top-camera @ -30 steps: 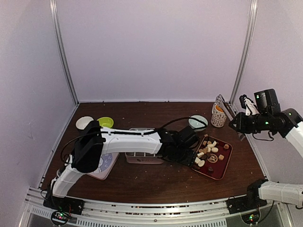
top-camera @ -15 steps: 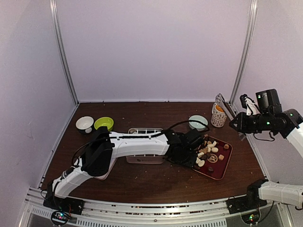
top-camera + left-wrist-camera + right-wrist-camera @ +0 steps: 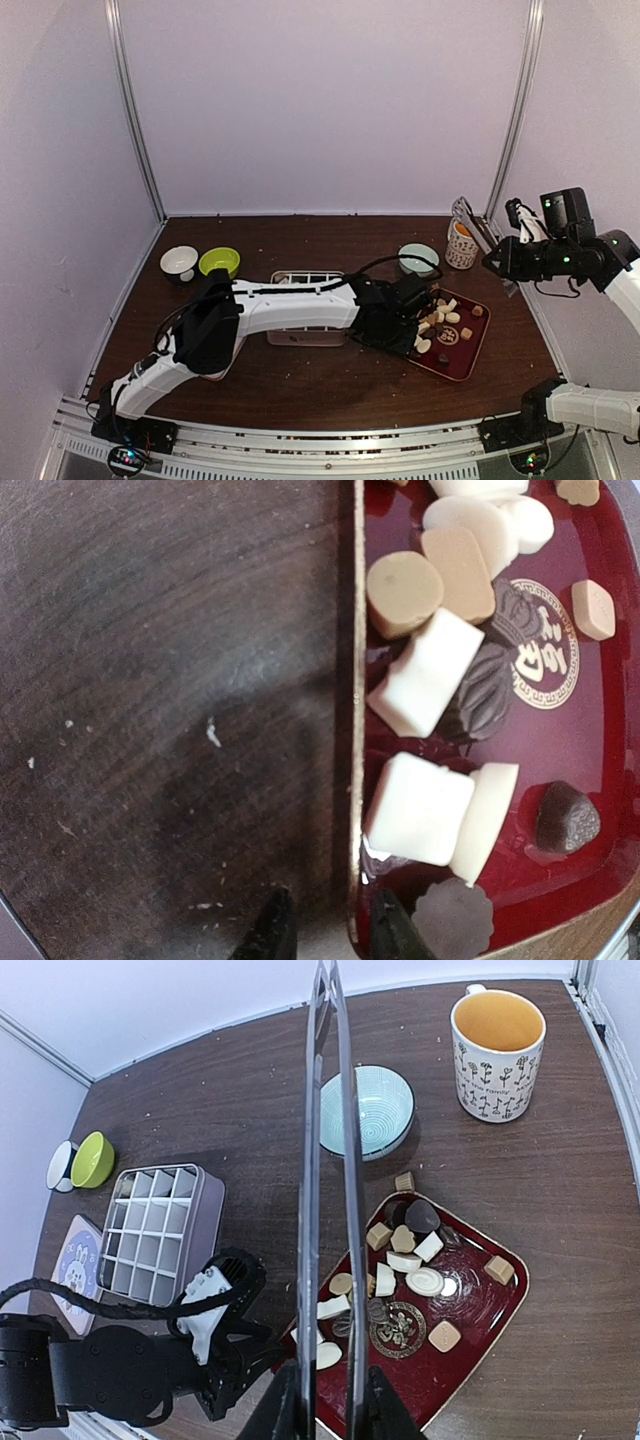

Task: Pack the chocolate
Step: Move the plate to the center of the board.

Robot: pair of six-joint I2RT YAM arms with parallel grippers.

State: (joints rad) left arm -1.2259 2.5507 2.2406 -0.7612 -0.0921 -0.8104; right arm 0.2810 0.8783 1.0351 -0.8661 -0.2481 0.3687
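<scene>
L gripper point(image 3: 330, 938): low over the tabletop point(image 3: 150, 680), at the edge of the tray point(image 3: 356, 630); one finger outside the rim, one inside, rim btwn them; jaws narrowly apart; whether they clamp the rim cannot be told.

Chocolate point(image 3: 420, 808): in the tray, just ahead of the L gripper, on the inner-finger side of the rim; two white blocks nearest the fingertips, touching each other; further ahead, a third white block, tan pcs and a dark leaf-shaped pc; a gold emblem on the tray floor beside them; one dark pc and one greyish scalloped pc off to the side, near the tray corner. One tan pc lies off the tray on the tabletop, btwn tray and teal bowl point(image 3: 365, 1110).

Box point(image 3: 160, 1230): gridded; behind the L gripper, beside its arm and partly hidden by it in the top view.

R gripper point(image 3: 330, 1415): raised, well apart from tray and L gripper; closed on a pair of metal tongs, their two long arms running straight ahead of the fingers. Below it: tray, then teal bowl; mug point(image 3: 495, 1085) upright, near the bowl but apart from it. Green bowl point(image 3: 92, 1158) and white bowl point(image 3: 60, 1165): side by side past the box, well apart from both grippers.
</scene>
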